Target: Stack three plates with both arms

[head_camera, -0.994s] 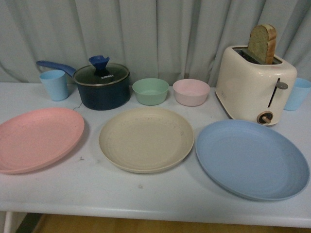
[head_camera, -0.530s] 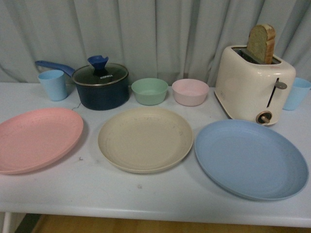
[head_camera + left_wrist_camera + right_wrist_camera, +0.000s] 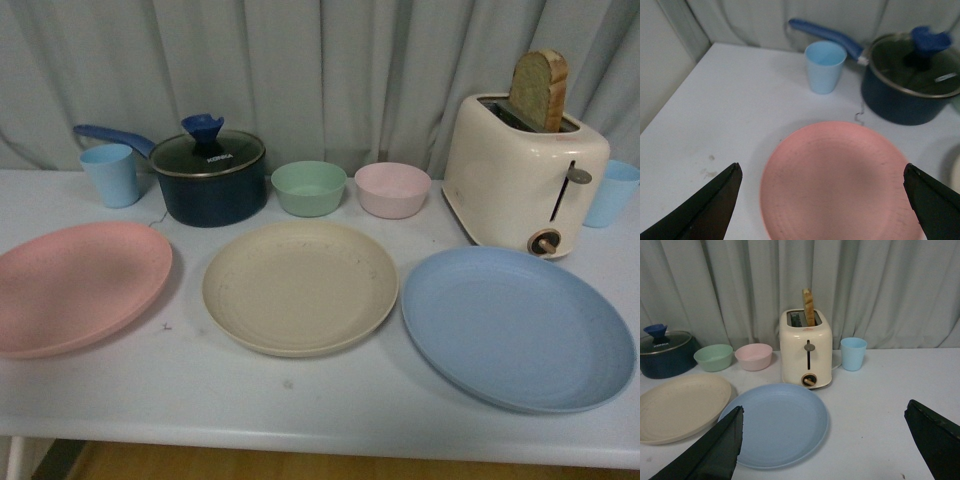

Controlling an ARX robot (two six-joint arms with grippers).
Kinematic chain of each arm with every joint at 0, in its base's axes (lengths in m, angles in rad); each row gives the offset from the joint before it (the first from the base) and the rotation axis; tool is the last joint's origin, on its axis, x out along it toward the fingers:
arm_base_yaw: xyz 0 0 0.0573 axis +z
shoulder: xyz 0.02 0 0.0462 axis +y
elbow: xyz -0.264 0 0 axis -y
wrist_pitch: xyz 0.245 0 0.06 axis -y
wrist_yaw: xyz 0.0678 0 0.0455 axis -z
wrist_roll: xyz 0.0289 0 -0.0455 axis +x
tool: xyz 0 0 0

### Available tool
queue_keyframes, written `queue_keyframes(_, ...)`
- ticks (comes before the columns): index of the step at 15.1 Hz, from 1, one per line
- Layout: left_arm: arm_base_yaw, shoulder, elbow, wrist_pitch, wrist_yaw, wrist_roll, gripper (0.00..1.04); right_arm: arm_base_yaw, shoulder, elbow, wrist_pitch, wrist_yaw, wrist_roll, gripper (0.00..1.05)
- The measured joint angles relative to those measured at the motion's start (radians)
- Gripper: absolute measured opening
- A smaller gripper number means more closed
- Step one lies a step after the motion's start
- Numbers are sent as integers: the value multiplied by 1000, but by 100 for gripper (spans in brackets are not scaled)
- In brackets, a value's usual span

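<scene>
Three round, shallow, matte plates lie flat in a row along the near part of the white table (image 3: 200, 395), none touching another: the pink plate (image 3: 75, 285) on the left, the beige plate (image 3: 300, 285) in the middle and the somewhat larger light blue plate (image 3: 515, 325) on the right. Behind them stand a blue cup (image 3: 110, 173), a dark lidded pot (image 3: 210, 185), a green bowl (image 3: 309, 187), a pink bowl (image 3: 393, 189) and a cream toaster (image 3: 520, 185) with a slice of bread (image 3: 540, 90) sticking up from it. Neither arm shows in the front view. In the left wrist view the left gripper (image 3: 821, 170) has its jaws spread wide with nothing between them, and the pink plate fills the gap below and ahead of it; the picture is slightly soft, but the gripper is well above the plate. The right gripper (image 3: 825, 409) is likewise spread and empty, apart from the light blue plate, which lies ahead of it towards one finger (image 3: 715, 450), with the beige plate just beside.
</scene>
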Motion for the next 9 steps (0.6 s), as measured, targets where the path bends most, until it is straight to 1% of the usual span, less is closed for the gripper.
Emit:
queue_keyframes(1, 24, 145, 112, -42, 0, 6, 98, 0, 0, 0, 0, 0, 0, 98)
queue_keyframes(4, 78, 381, 302, -85, 3, -32, 98, 0, 0, 0, 0, 0, 0, 98)
queue_keyframes(6, 101, 499, 377, -83, -13, -91, 98, 0, 0, 0, 0, 0, 0, 98)
queue_keyframes(9, 105, 615, 426, -73, -50, -145, 98, 0, 0, 0, 0, 0, 0, 98)
